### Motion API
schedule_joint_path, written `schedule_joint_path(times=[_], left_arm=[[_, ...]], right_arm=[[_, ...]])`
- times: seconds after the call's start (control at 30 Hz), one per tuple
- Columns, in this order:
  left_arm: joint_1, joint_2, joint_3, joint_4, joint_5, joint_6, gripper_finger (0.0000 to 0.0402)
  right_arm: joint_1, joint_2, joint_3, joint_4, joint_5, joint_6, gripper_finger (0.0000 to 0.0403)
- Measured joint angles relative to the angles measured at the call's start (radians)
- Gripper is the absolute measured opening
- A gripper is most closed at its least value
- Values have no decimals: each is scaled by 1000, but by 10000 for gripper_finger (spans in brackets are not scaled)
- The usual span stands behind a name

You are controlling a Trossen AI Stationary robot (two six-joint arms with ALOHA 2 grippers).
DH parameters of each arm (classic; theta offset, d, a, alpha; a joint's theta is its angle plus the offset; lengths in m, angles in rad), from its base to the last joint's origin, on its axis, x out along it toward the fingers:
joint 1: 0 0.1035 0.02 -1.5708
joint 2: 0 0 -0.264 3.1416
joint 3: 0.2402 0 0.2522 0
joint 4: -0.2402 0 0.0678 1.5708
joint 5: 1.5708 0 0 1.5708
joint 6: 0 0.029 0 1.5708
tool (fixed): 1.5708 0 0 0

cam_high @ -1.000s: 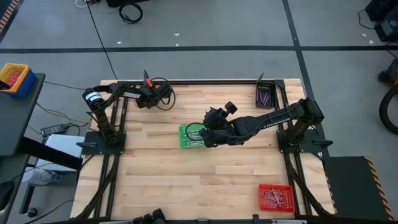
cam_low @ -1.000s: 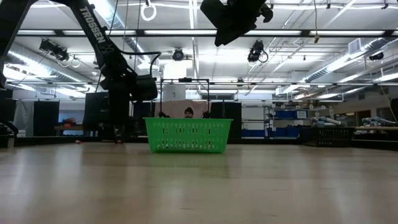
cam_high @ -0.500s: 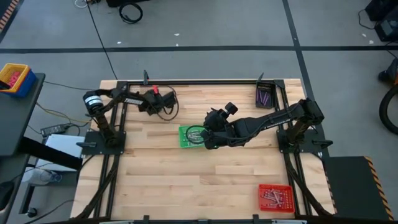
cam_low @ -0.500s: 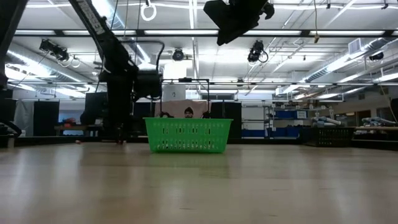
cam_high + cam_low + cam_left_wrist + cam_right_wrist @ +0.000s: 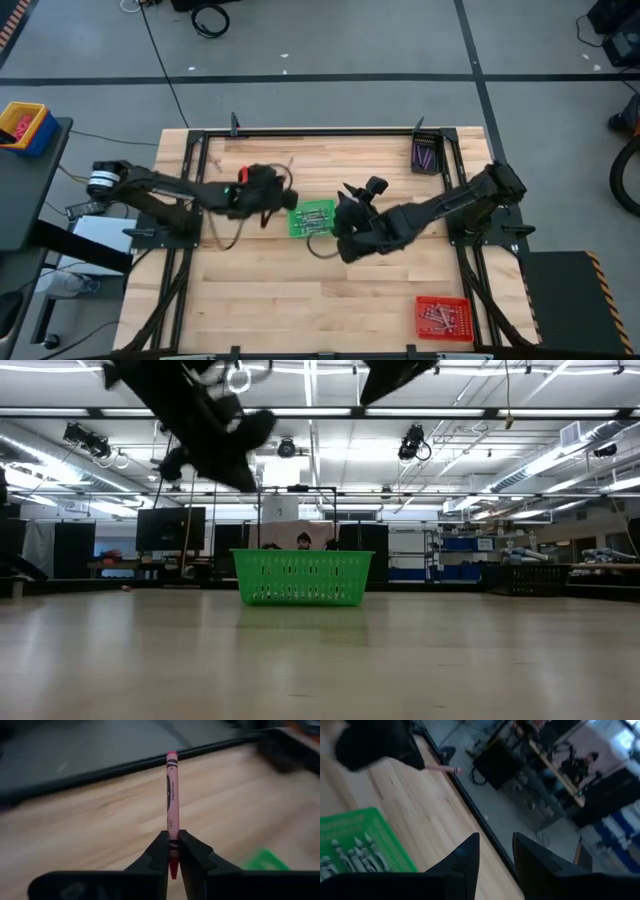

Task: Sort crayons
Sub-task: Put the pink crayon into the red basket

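Grey concrete floor (image 5: pixel 330 40) is surrounding the wooden table (image 5: pixel 300 300), with dark tape lines (image 5: pixel 300 78) running across it at 12 o'clock. A blue-and-yellow bin (image 5: pixel 22 126) is sitting on a dark stand at 9 o'clock. In the low view, long ceiling light strips (image 5: pixel 520 412) are glowing overhead, and shelving (image 5: pixel 470 555) is standing at 3 o'clock along the far wall.

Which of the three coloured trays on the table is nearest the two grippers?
The green tray at the table's middle: it sits between the left gripper and the right gripper. The dark tray and red tray sit at the right-hand corners.
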State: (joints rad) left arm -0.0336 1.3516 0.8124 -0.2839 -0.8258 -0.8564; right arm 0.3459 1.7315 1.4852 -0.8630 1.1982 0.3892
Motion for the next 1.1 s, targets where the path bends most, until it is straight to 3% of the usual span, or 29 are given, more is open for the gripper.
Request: schedule_joint_path(times=[0.17,0.3,0.47,0.6,0.7,0.83,1.1], left_arm=[[-199,-61,0,122,-93,241,37],[-334,-81,0,366,-127,509,37],[-473,-91,1,741,-79,925,37],[-568,-91,1,905,-45,1144,37],[-622,-90,1,920,10,1226,37],[-662,-90,1,915,76,1239,37],[-669,-90,1,913,77,1245,37]], right_arm=[[66,-1,0,41,106,-36,121],[93,-1,0,191,106,-120,125],[109,0,0,461,-117,-309,139],[120,0,0,604,-352,-398,152],[138,1,0,752,-461,-488,157],[158,1,0,926,-482,-560,157],[164,2,-71,1146,-661,-666,157]])
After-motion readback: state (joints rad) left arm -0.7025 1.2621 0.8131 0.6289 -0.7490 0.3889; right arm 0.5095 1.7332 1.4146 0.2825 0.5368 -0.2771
